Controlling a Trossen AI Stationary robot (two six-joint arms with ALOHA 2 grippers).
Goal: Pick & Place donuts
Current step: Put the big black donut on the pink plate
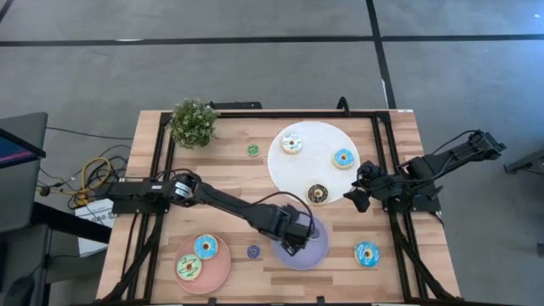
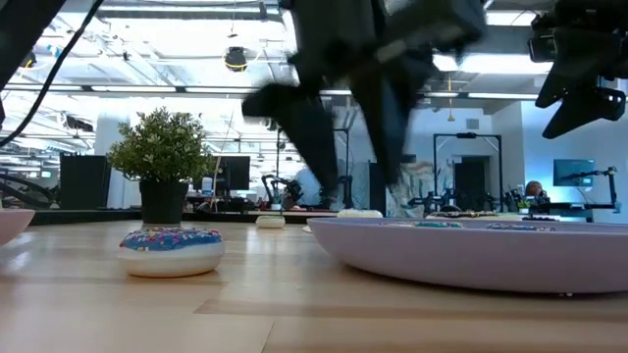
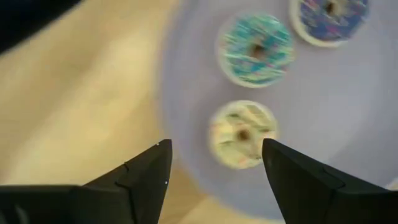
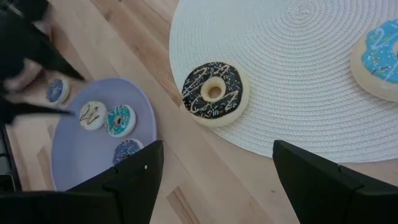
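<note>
Hovering at the table's 6 o'clock over the flat round purple plate, the left gripper stands with jaws parted above a tiny cream ring donut, apparently just set there beside two others. At 3 o'clock the right gripper waits agape near the chocolate-iced donut on the woven white mat.

A grey floor crossed by dark lines surrounds the wooden worktop. Beyond the worktop, bright ceiling lights hang over monitors.
</note>
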